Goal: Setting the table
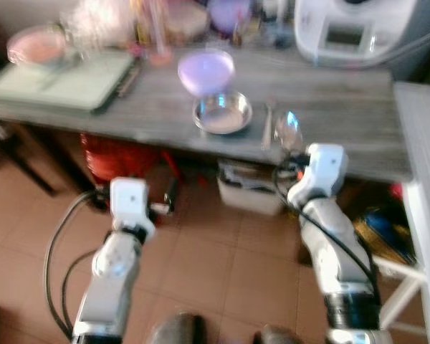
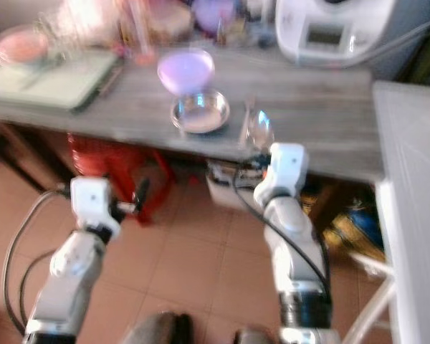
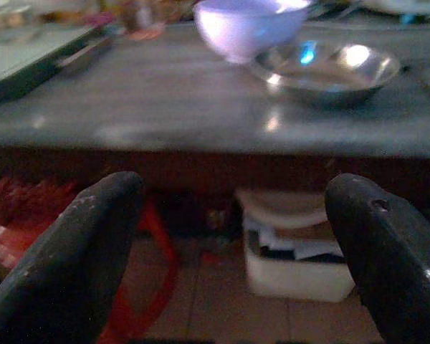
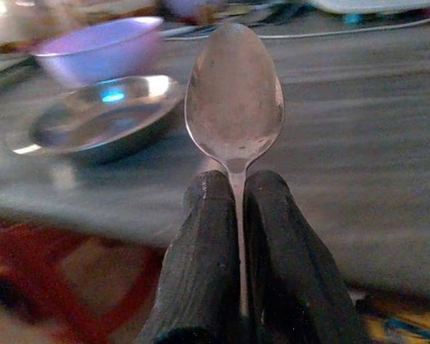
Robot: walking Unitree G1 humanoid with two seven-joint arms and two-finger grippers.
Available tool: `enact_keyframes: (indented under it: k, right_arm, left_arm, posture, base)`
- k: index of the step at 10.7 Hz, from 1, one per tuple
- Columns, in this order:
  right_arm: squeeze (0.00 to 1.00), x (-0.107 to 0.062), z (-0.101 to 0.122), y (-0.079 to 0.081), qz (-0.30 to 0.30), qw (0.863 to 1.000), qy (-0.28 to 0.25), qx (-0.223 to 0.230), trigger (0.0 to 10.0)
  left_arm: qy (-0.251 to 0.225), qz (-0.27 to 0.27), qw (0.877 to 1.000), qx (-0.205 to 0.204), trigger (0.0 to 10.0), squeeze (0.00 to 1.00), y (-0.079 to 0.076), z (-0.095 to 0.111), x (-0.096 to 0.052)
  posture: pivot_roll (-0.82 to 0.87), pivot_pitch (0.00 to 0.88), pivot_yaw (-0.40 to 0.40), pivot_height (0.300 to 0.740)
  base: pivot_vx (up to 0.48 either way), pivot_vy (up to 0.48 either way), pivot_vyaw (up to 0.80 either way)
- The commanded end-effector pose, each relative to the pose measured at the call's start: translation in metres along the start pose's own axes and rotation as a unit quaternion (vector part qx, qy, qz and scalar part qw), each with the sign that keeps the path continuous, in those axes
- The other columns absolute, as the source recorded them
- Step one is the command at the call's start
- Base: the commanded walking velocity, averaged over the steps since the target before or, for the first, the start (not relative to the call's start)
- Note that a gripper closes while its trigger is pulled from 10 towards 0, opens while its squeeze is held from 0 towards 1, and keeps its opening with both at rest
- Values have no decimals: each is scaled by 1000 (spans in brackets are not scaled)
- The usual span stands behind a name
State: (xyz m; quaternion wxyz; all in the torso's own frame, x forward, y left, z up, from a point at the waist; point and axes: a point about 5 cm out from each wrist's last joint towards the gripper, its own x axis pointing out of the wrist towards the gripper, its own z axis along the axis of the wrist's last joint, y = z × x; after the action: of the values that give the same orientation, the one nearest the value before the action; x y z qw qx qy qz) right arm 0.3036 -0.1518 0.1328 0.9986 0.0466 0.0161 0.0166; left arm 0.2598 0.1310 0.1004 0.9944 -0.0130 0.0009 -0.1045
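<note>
spoon (image 4: pixel 233 100) in right end effector (image 4: pixel 236 190)

A white kitchen appliance (image 1: pixel 355 29) stands at the table's 1 o'clock corner, a green tray (image 1: pixel 64 82) lies toward 10 o'clock, with a pink dish (image 1: pixel 36 44) just beyond it. Below the tabletop, a red stool (image 1: pixel 118 159) sits at 7 o'clock beside a white box (image 1: pixel 251 190) on brown tiles (image 1: pixel 215 258)
</note>
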Motion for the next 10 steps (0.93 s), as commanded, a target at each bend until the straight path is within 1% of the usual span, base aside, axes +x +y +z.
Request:
enact_keyframes:
  k: [1, 2, 3, 4, 6, 7, 8, 10]
  right_arm:
    - [0, 0, 3, -12, -29, 1000, -9, -8, 0]
    - [0, 0, 4, -13, -32, 999, -12, -10, 0]
    - [0, 0, 5, -15, -40, 999, -16, -13, 0]
    - [0, 0, 6, -19, -55, 998, -20, -18, 0]
    - [0, -1, 5, -27, -84, 996, -20, -18, 0]
    - [0, 3, 3, -30, -98, 995, -7, 3, 0]
    - [0, 6, 2, -30, -102, 995, -3, 13, 0]
    - [0, 17, -2, -25, -112, 992, 13, 50, 0]
  left_arm:
    - [-5, -19, 1000, -1, 10000, 0, -9, 1, -1]
    - [-9, -14, 1000, -10, 10000, 0, -7, 3, -2]
    - [-12, -8, 1000, -17, 10000, 0, -5, 4, -4]
    - [-12, -5, 1000, -13, 10000, 0, -3, 3, -9]
    - [6, 4, 1000, -6, 10000, 0, 4, -4, -22]
    - [18, 13, 1000, -7, 10000, 0, 8, -7, -28]
    - [20, 12, 1000, -4, 10000, 0, 11, -7, -29]
    - [30, 10, 999, 6, 10000, 0, 16, -5, -36]
  posture:
    - [5, 95, 69, 740]
    - [4, 98, 69, 740]
    - [6, 101, 69, 740]
    - [8, 104, 71, 740]
    - [17, 119, 76, 740]
    - [31, 134, 83, 740]
    - [42, 141, 89, 740]
    - [72, 163, 110, 740]
  base:
    - [480, 0, 0]
    - [465, 0, 0]
    - [0, 0, 0]
    - [0, 0, 0]
    - [0, 0, 0]
    - [0, 0, 0]
    - [0, 0, 0]
    - [0, 0, 0]
